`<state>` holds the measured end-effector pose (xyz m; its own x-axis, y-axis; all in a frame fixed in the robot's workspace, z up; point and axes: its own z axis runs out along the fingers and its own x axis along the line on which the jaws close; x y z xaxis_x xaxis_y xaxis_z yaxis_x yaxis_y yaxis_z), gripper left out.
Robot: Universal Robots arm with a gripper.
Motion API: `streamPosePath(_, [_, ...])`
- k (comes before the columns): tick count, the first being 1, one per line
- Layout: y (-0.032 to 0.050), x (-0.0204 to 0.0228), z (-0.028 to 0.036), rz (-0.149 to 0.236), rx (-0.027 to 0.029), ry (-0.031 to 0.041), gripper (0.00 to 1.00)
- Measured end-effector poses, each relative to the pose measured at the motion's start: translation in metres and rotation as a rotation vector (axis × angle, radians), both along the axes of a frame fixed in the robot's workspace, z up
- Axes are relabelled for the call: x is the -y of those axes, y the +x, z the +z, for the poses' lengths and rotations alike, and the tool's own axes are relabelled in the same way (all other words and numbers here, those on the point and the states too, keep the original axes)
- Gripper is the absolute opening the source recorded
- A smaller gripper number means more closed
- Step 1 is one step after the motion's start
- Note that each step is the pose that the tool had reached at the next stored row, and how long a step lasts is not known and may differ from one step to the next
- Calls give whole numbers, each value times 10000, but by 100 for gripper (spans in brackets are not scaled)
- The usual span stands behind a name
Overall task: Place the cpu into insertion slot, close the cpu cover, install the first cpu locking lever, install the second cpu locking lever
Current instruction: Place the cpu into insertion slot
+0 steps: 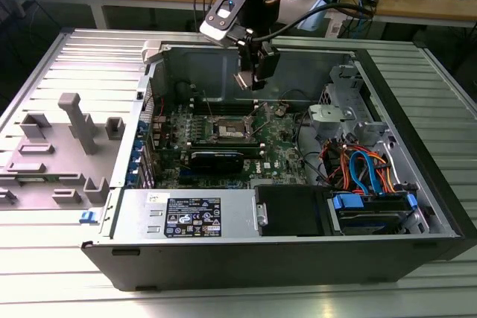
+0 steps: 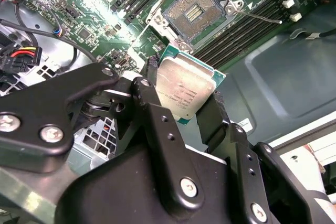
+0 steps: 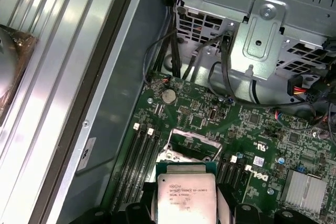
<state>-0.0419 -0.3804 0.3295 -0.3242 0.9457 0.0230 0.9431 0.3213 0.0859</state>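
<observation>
My gripper hangs inside the open computer case, above the motherboard, shut on the cpu. In both wrist views the cpu is a square chip with a dull silver top and a green rim, clamped by its edges between the black fingers. The insertion slot lies below and ahead of the chip, its dark centre bare inside a silver rim. A thin silver frame, the cpu cover, looks raised at the slot. A wire locking lever juts out sideways, unlatched.
Long black memory slots flank the socket. A black card lies nearer the front of the board. A drive cage with coloured cables is at the exterior view's right, a power supply at the front, and a grey fixture outside the case on the left.
</observation>
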Motion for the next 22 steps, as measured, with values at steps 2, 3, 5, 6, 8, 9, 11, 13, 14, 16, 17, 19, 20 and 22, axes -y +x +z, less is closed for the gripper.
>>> streamPosePath(2, [0,0,0,-2,0,-1,54])
streamPosePath(3, [0,0,0,-2,-1,0,54])
streamPosePath(5, [0,0,0,-2,0,-1,54])
streamPosePath(6, [0,0,0,-3,0,0,54])
streamPosePath(8, [-1,0,0,-3,0,-1,54])
streamPosePath(9, [-2,0,0,-2,-1,-1,54])
streamPosePath(11, [-4,0,-1,-5,-1,-1,54])
streamPosePath(13, [-10,-1,-9,-26,1,3,54])
streamPosePath(14, [-10,0,-12,-86,0,0,54])
streamPosePath(16, [-12,0,-20,-242,0,0,54])
streamPosePath(17, [-13,0,-23,-324,0,0,54])
streamPosePath(19, [-14,0,-29,-512,-1,-1,54])
streamPosePath(20, [-14,0,-32,-607,0,-1,54])
streamPosePath(22, [-16,0,-37,-788,-1,-1,54])
